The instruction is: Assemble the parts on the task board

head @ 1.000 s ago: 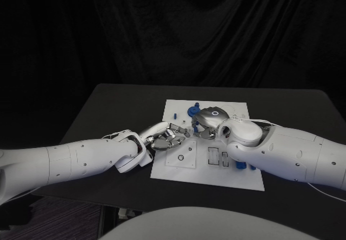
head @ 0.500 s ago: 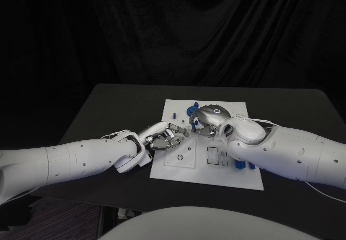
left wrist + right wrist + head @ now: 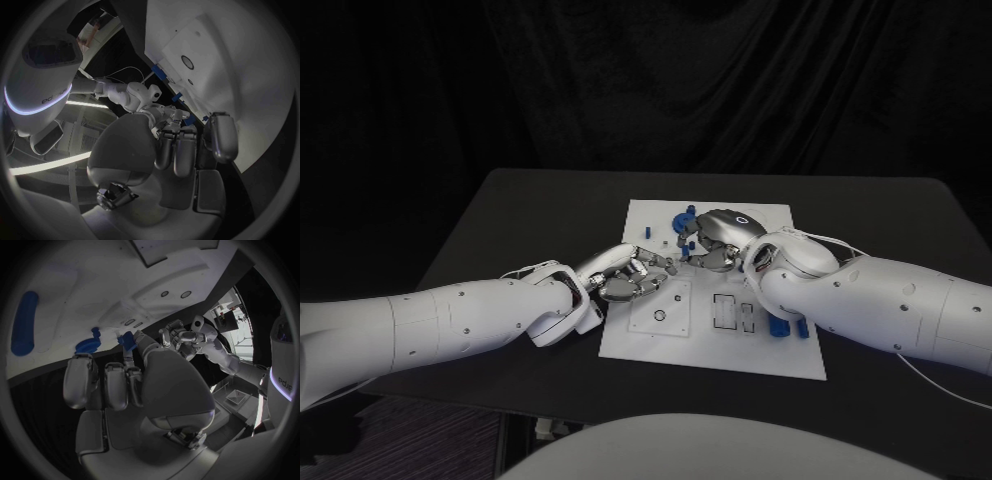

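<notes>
Black table bears task board (right wrist view: blue part).

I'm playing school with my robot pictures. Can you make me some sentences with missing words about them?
1. The task board is the colour ____.
2. The table under it is the colour ____.
3. The small parts on the board are the colour ____.
4. Both hands, left hand and right hand, are over the ____.

Missing words: white; black; blue; board

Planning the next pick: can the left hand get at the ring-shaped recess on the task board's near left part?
Probably yes: the left hand hovers just beside the ring recess, with nothing over it; the right hand works farther back on the task board.
</notes>
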Motion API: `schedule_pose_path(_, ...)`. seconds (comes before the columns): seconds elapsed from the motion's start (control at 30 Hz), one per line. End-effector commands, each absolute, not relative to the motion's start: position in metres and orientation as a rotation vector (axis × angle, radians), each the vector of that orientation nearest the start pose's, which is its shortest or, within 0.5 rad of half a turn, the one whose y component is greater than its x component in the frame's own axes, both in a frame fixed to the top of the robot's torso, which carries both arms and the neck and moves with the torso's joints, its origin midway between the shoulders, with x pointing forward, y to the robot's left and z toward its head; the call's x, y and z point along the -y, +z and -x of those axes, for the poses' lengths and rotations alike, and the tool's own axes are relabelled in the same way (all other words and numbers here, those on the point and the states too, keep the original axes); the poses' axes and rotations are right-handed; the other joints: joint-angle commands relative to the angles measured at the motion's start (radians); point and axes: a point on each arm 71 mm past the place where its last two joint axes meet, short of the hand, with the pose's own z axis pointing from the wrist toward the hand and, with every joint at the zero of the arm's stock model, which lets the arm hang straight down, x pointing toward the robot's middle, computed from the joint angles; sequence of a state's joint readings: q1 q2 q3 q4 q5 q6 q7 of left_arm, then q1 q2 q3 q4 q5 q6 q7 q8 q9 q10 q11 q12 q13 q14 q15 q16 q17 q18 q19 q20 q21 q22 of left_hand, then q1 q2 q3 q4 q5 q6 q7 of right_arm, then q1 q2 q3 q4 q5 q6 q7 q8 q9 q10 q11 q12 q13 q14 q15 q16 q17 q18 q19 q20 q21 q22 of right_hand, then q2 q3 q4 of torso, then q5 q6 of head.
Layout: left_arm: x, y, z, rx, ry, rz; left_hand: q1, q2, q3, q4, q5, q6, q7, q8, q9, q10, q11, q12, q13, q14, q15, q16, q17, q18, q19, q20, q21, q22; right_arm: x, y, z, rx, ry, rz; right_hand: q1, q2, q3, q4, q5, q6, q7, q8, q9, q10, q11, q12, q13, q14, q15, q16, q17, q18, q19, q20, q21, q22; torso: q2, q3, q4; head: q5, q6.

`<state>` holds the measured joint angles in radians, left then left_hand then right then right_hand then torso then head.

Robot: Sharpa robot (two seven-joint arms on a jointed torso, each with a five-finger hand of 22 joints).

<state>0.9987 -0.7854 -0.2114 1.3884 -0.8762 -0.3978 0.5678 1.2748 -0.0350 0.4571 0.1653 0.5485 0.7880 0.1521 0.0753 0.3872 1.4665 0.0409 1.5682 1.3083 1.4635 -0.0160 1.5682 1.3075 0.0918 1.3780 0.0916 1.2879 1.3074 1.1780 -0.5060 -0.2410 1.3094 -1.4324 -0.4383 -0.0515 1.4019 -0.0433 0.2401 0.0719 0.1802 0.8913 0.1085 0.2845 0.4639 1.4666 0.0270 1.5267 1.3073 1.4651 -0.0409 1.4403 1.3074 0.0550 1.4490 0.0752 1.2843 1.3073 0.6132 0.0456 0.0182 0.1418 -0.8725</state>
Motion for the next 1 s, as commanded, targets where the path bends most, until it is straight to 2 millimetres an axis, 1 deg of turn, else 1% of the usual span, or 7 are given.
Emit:
schedule_pose_path(0.03, -0.197, -0.315, -0.417, -1.704, -1.318, 0.154, 0.005, 0.004, -0.002, -0.006, 0.006, 0.007, -0.003, 0.000, -0.001, 0.104, 0.010, 0.003, 0.263, 0.107, 0.006, 0.003, 0.263, -0.008, 0.001, 0.007, -0.006, 0.083, 0.088, -0.266, -0.473, -1.736, 0.824, 0.279, 0.007, 0.000, 0.000, 0.008, -0.005, 0.006, 0.001, 0.005, 0.002, 0.018, 0.006, -0.005, 0.187, 0.034, 0.007, -0.006, 0.027, 0.012, -0.007, -0.001, -0.004, 0.174, 0.000, -0.0006, 0.0002, -0.001, 0.000)
schedule_pose_path(0.13, -0.197, -0.315, -0.417, -1.704, -1.318, 0.154, 0.005, 0.004, -0.002, -0.006, 0.006, 0.007, -0.003, 0.000, -0.001, 0.104, 0.010, 0.003, 0.263, 0.107, 0.006, 0.003, 0.263, -0.008, 0.001, 0.007, -0.006, 0.083, 0.089, -0.268, -0.474, -1.748, 0.819, 0.277, 0.008, 0.000, 0.000, 0.008, -0.006, 0.007, 0.001, 0.006, 0.002, 0.019, 0.006, -0.005, 0.187, 0.034, 0.007, -0.007, 0.027, 0.012, -0.008, -0.001, -0.006, 0.173, 0.000, -0.0006, -0.0001, 0.001, 0.000)
schedule_pose_path(0.27, -0.196, -0.315, -0.417, -1.704, -1.319, 0.154, 0.005, 0.004, -0.002, -0.006, 0.006, 0.007, -0.003, 0.000, -0.001, 0.104, 0.010, 0.003, 0.263, 0.107, 0.006, 0.003, 0.263, -0.008, 0.001, 0.007, -0.006, 0.083, 0.090, -0.270, -0.475, -1.761, 0.810, 0.275, 0.011, 0.000, 0.000, 0.007, -0.008, 0.009, 0.000, 0.007, 0.002, 0.019, 0.006, -0.005, 0.187, 0.034, 0.006, -0.006, 0.028, 0.013, -0.009, -0.001, -0.008, 0.172, 0.000, -0.0007, 0.0012, 0.000, 0.000)
schedule_pose_path(0.5, -0.196, -0.316, -0.417, -1.704, -1.320, 0.154, 0.005, 0.004, -0.002, -0.006, 0.006, 0.007, -0.003, 0.000, -0.001, 0.104, 0.010, 0.003, 0.263, 0.107, 0.006, 0.003, 0.263, -0.008, 0.001, 0.007, -0.006, 0.083, 0.091, -0.273, -0.475, -1.776, 0.795, 0.266, 0.019, 0.001, 0.001, 0.005, -0.008, 0.012, -0.001, 0.008, 0.002, 0.020, 0.005, -0.004, 0.189, 0.035, 0.006, -0.005, 0.030, 0.013, -0.009, -0.001, -0.008, 0.173, 0.001, 0.0001, 0.0009, 0.002, 0.000)
schedule_pose_path(0.8, -0.195, -0.316, -0.417, -1.706, -1.322, 0.153, 0.005, 0.004, -0.002, -0.006, 0.006, 0.007, -0.003, 0.000, -0.001, 0.104, 0.010, 0.003, 0.263, 0.107, 0.006, 0.003, 0.263, -0.008, 0.001, 0.007, -0.006, 0.083, 0.092, -0.276, -0.477, -1.793, 0.745, 0.293, 0.022, 0.001, 0.000, 0.004, -0.007, 0.013, -0.001, 0.009, 0.002, 0.020, 0.005, -0.004, 0.189, 0.035, 0.005, -0.003, 0.032, 0.012, -0.008, -0.001, -0.006, 0.173, 0.001, 0.0001, 0.0003, 0.004, 0.000)
schedule_pose_path(0.9, -0.195, -0.316, -0.417, -1.706, -1.323, 0.152, 0.005, 0.004, -0.002, -0.006, 0.007, 0.009, -0.003, 0.000, -0.004, 0.104, 0.010, 0.003, 0.263, 0.107, 0.007, 0.003, 0.263, -0.008, 0.002, 0.007, -0.006, 0.083, 0.092, -0.276, -0.478, -1.797, 0.738, 0.296, 0.022, 0.001, 0.000, 0.005, -0.007, 0.013, -0.001, 0.009, 0.002, 0.020, 0.005, -0.004, 0.189, 0.036, 0.005, -0.003, 0.032, 0.012, -0.008, -0.002, -0.006, 0.173, 0.001, 0.0004, -0.0002, 0.003, 0.000)
schedule_pose_path(1.0, -0.195, -0.316, -0.417, -1.706, -1.324, 0.152, 0.005, 0.004, -0.002, -0.006, 0.007, 0.009, -0.003, 0.000, -0.004, 0.104, 0.010, 0.003, 0.263, 0.107, 0.007, 0.003, 0.263, -0.008, 0.002, 0.007, -0.006, 0.083, 0.092, -0.278, -0.478, -1.804, 0.731, 0.300, 0.021, -0.001, -0.002, 0.006, -0.008, 0.011, 0.000, 0.007, 0.001, 0.019, 0.005, -0.004, 0.187, 0.035, 0.005, -0.004, 0.030, 0.013, -0.009, -0.002, -0.009, 0.173, 0.001, 0.0002, 0.0008, 0.002, 0.000)
